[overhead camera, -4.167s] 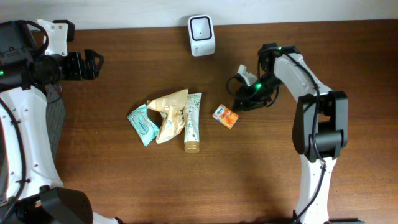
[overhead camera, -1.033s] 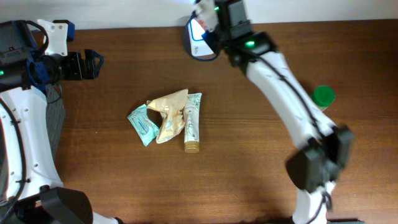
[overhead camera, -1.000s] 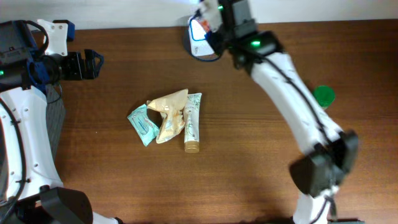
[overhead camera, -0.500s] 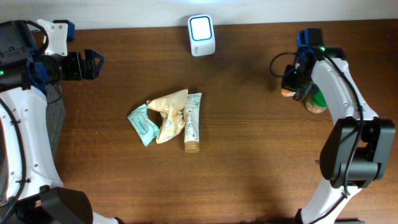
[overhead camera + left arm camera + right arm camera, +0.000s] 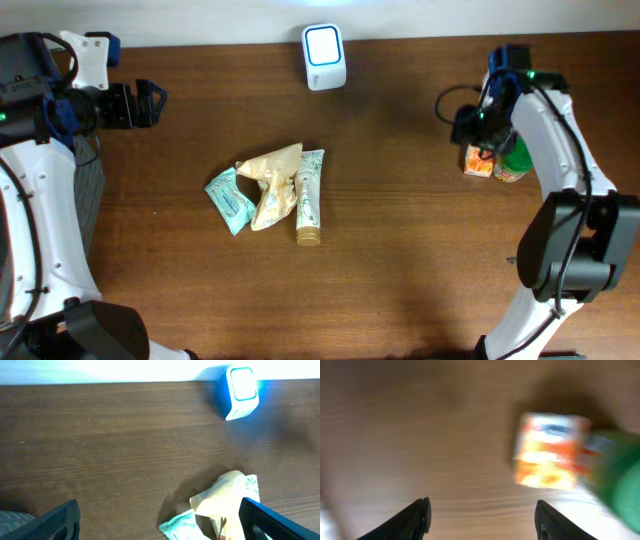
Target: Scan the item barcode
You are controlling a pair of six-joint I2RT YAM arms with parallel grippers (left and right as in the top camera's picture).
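Note:
The small orange box lies on the table at the right, against a green-capped bottle. My right gripper hovers just behind the box, open, nothing between its fingers. In the blurred right wrist view the orange box sits ahead of the open right gripper, apart from it. The white scanner stands at the back edge with its face lit blue. My left gripper hangs open at the far left. The left wrist view shows the scanner far ahead of the left gripper.
A pile lies at the table's middle: a teal packet, a tan pouch and a pale tube. The tan pouch and teal packet also show in the left wrist view. The green bottle fills the right wrist view's right side.
My right arm swung from the scanner to the right side with the orange box, then opened; the box now rests beside the green-capped bottle. The left arm has not moved.

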